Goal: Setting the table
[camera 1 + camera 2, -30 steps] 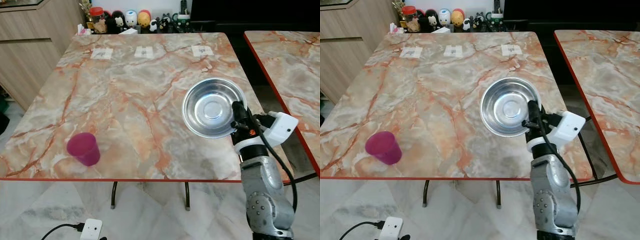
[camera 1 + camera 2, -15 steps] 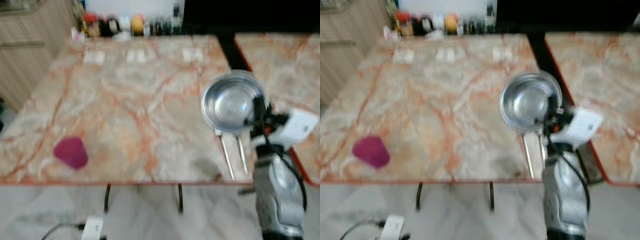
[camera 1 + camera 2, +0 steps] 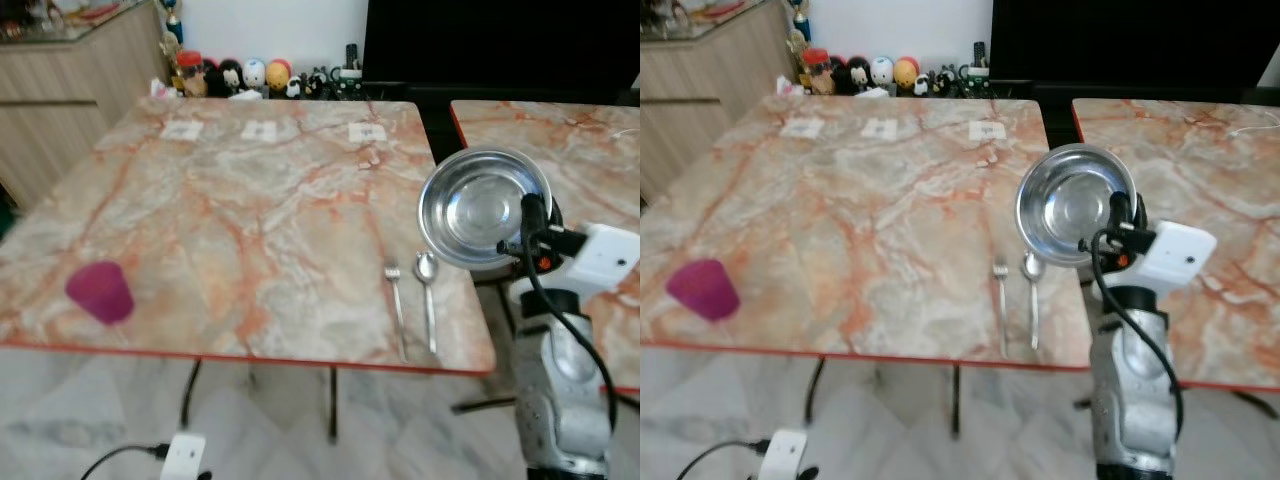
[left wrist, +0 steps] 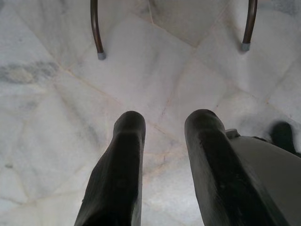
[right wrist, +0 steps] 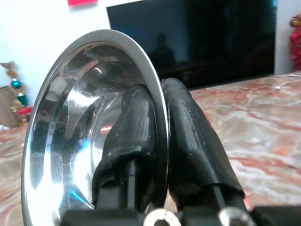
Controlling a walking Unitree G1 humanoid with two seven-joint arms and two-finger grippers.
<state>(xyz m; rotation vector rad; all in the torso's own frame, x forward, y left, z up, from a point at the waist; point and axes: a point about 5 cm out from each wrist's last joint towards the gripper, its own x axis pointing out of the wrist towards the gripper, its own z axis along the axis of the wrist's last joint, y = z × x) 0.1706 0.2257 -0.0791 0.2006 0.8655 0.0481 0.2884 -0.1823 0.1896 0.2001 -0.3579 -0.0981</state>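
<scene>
left eye view – bowl: the steel bowl [image 3: 484,208] is up in the air, tipped so its open side faces the camera, hanging past the right edge of the marble table [image 3: 230,210], over the gap to a second marble table [image 3: 560,130].
left eye view – right gripper: the right gripper [image 3: 530,222] has the bowl by its right rim, black fingers pinched on the edge, white wrist block just behind.
left eye view – cutlery: a fork [image 3: 396,306] and a spoon [image 3: 428,296] lie side by side near the table's front right corner, handles toward the front edge, just left of and below the bowl, not touching it.
left eye view – cup: a magenta cup [image 3: 100,292] sits near the front left edge, well apart from everything else.
left eye view – far edge: three small paper cards [image 3: 260,130] in a row, figurines [image 3: 255,75] behind them against the wall.
right eye view – same deal: bowl [image 3: 1075,204] held at the rim, fork and spoon just left of it on the table.
left wrist view – left gripper: the left gripper [image 4: 164,136] hangs idle over the pale tiled floor [image 4: 56,103], its two fingers spread with a gap, nothing between them; two table legs [image 4: 96,28] up ahead.
right wrist view – right gripper: one finger inside the bowl [image 5: 89,136], the other outside, rim squeezed tight between them; a dark TV screen [image 5: 197,37] behind.
</scene>
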